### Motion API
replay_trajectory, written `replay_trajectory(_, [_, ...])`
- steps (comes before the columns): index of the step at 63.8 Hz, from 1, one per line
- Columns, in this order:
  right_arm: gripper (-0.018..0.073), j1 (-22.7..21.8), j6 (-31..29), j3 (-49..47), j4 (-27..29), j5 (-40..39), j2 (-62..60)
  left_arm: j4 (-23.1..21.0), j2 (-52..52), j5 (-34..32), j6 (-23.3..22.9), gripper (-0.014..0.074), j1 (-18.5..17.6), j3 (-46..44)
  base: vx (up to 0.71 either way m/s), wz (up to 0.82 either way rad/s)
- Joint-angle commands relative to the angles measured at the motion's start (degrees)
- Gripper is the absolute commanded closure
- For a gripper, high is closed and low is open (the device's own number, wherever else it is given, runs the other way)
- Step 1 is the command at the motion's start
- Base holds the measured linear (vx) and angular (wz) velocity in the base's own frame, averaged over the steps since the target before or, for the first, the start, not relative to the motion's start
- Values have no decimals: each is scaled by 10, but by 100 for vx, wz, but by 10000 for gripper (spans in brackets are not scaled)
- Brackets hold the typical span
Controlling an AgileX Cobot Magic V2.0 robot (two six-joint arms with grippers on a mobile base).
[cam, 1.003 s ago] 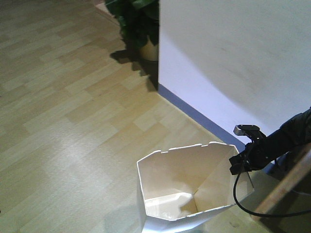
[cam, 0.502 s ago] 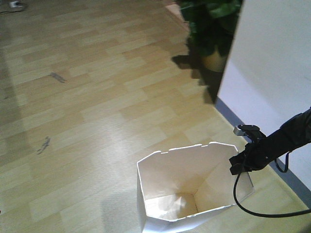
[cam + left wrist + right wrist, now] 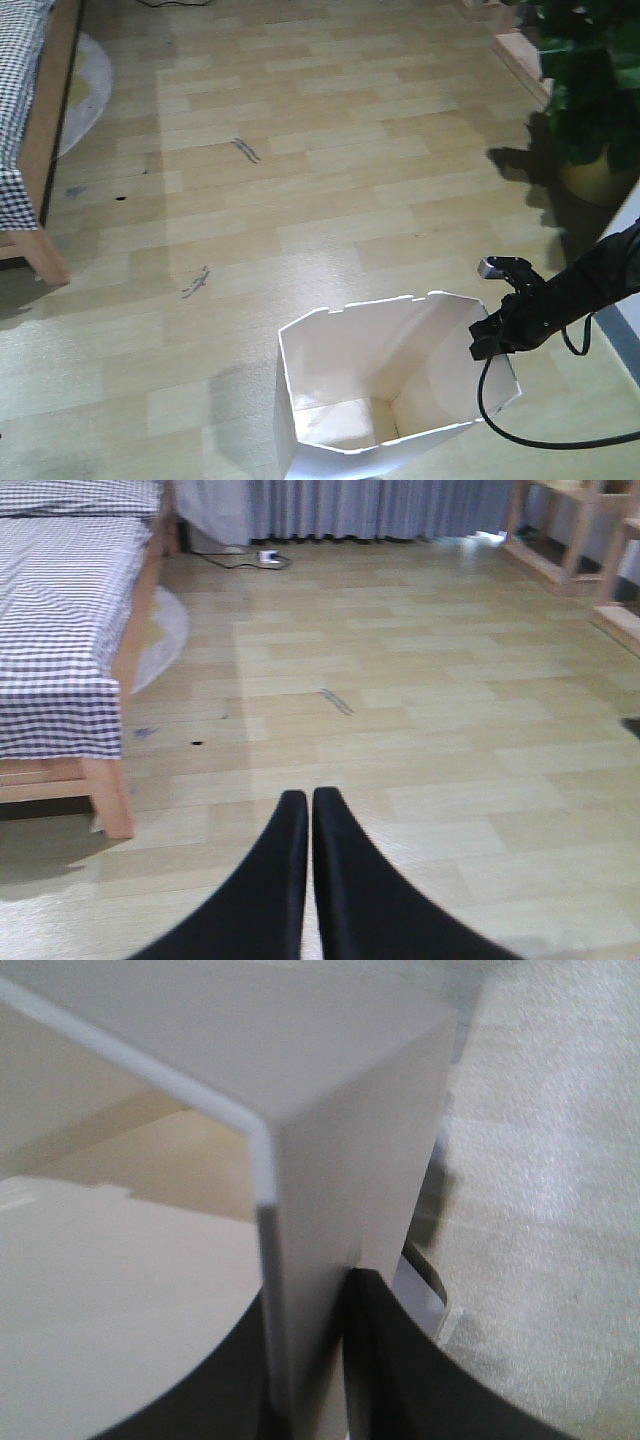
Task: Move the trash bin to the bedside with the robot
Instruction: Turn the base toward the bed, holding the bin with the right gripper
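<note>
The robot's right arm reaches in from the right edge of the front view, sloping down and leftward, its right gripper [image 3: 493, 336] clamped on the right-hand rim of the single trash bin [image 3: 345, 345] at lower centre. The wrist view shows the two black fingers [image 3: 395, 1360] pinching a corner fold of the white bin wall [image 3: 330, 1160] between them. One black cable [image 3: 488, 405] loops down from the gripper past the bin's side. The left gripper [image 3: 308, 798] points out over the bare wood-pattern floor [image 3: 430, 710], its two fingers pressed nearly together with nothing between them. One bed [image 3: 40, 130] stands at upper left (checked bedding [image 3: 60, 580] hanging over a light wooden frame), well apart from the bin. One potted plant [image 3: 590, 90] fills the upper right corner.
</note>
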Motion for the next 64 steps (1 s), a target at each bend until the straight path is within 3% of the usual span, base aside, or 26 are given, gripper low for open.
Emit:
replay_trajectory(1, [562,-2,-4,-6,33,97,-42,-1,-8,-38,-2,603,-2,2,19,41])
replay_trajectory(26, [562,-2,-4,-6,33,97,-42,-1,-8,-38,-2,603,-2,2,21,25])
replay_trajectory(64, [562,-2,-4,-6,33,97,-42,-1,-8,-38,-2,603,-2,2,26,3])
